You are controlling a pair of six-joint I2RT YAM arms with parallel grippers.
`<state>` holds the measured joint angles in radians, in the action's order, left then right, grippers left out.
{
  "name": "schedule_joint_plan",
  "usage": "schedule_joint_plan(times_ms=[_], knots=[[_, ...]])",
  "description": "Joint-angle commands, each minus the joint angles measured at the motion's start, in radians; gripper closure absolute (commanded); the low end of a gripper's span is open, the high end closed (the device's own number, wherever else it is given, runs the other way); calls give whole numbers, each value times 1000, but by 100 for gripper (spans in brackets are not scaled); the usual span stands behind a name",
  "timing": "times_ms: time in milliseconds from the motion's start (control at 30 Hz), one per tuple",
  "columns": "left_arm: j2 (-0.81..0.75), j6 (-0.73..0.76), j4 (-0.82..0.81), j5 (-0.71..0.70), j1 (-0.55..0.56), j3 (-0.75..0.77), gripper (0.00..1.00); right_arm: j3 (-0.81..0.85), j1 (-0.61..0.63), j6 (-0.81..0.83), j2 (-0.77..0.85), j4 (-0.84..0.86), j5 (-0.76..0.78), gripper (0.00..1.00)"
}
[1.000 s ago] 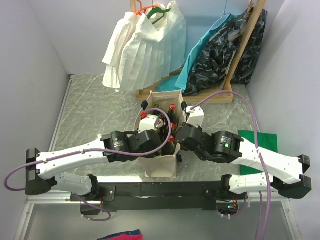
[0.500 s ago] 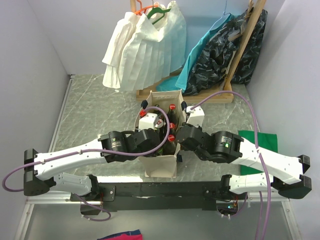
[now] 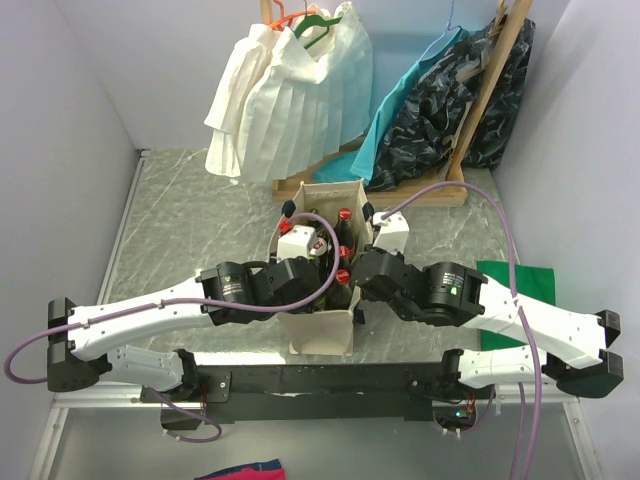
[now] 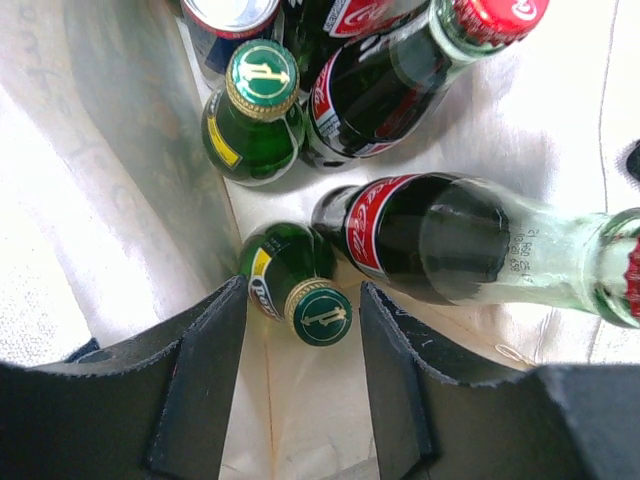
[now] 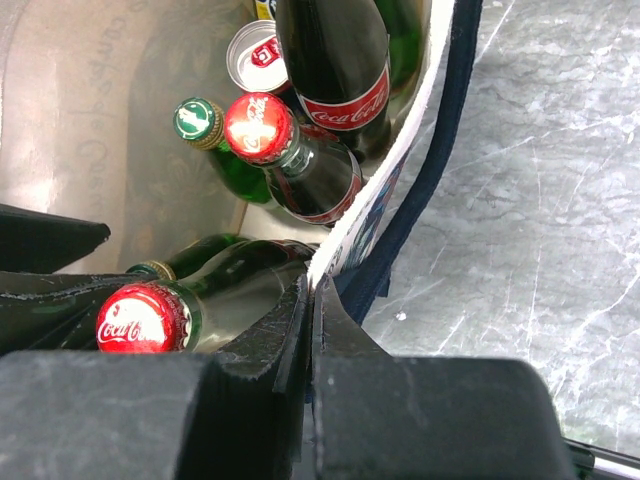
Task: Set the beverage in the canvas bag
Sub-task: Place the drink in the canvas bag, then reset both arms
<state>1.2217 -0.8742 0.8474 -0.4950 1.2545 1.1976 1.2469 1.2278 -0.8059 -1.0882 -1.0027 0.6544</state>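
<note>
Beverage bottle (image 4: 275, 265), green, leaned inside the canvas bag (image 3: 325, 335) beside other bottles (image 4: 430, 240). I saw my left gripper (image 4: 302, 295) spread open around its cap; my right gripper (image 5: 310, 300) pinched the bag's rim.

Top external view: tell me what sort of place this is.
Probably a robot test booth: plain walls box in a marble-patterned table, two arms are mounted along its near edge, and staged props, a clothes rack and a canvas bag of bottles, stand on it.

The canvas bag (image 3: 321, 340) is being crowded by leaning bottles (image 4: 430, 240); a narrow gap is being left along one inner wall.
</note>
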Motion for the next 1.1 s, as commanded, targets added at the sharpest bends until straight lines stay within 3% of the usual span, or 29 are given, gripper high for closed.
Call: schedule_joint_plan(times_ms=[0,633,1067], knots=[[-34,66,1,-69,-1,48,45,2,-10,-1,31,23,51,100],[-143,216,-129,-152,-3,82,40,37,-11,51,34,61,42,99],[-195,279,-168,-238,-1,74,32,163,-14,160,13,113,77,90]])
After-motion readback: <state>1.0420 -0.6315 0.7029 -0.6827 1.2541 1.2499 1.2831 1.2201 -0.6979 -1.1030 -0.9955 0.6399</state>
